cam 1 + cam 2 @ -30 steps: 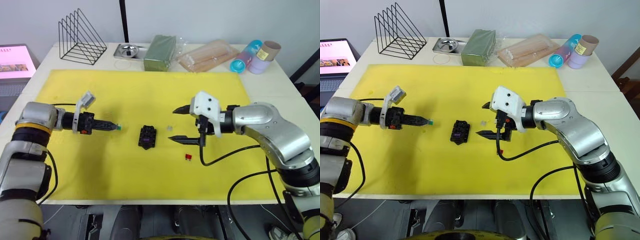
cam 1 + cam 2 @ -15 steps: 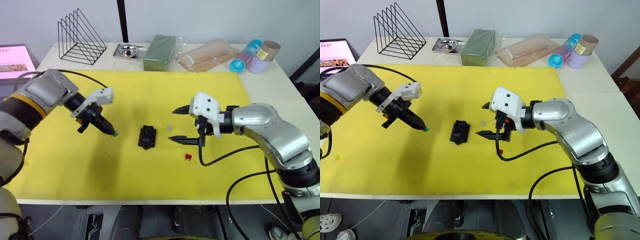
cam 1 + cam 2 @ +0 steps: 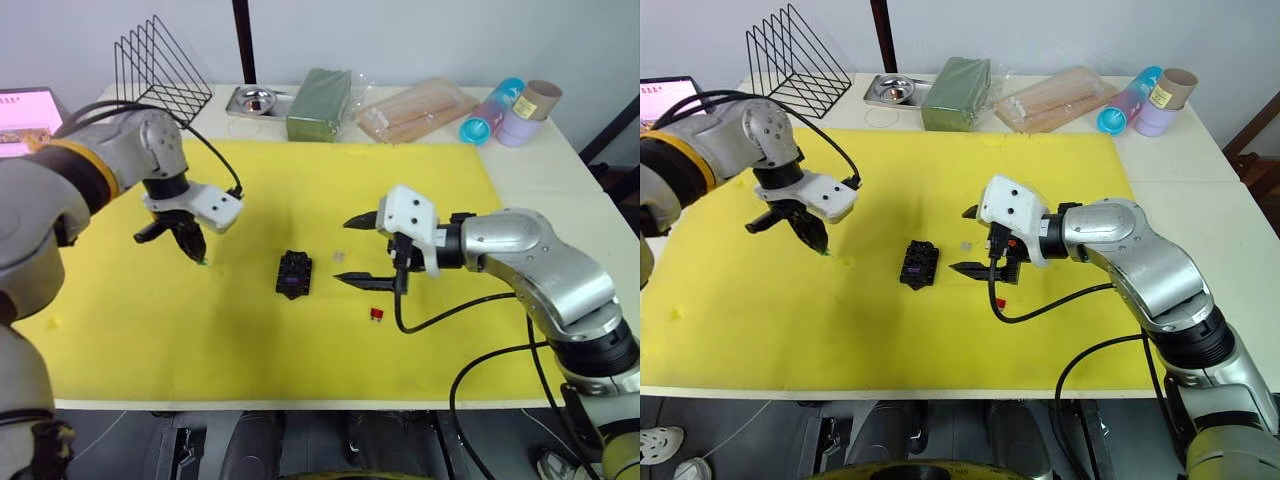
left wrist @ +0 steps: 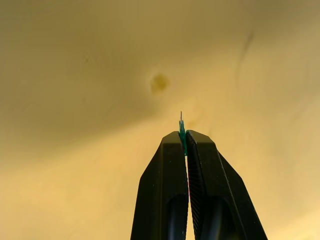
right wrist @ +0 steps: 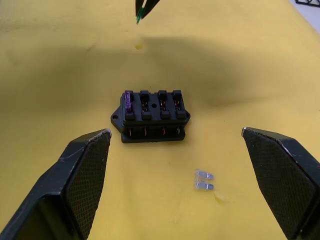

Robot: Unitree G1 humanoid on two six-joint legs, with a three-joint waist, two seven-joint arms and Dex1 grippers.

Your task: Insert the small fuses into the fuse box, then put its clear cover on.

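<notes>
Pinching the green fuse by its very edge, my left claw hangs over the yellow mat, left of the fuse box at mid-mat. I fear it twists or drops before reaching a slot. One purple fuse is seated. My right claw stands wide apart beside the box, near the pale fuse and red fuse.

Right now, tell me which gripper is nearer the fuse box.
Right. The right gripper hangs open just beside the fuse box, facing it; the left gripper, pinching the green fuse, sits farther off on the opposite side.
</notes>
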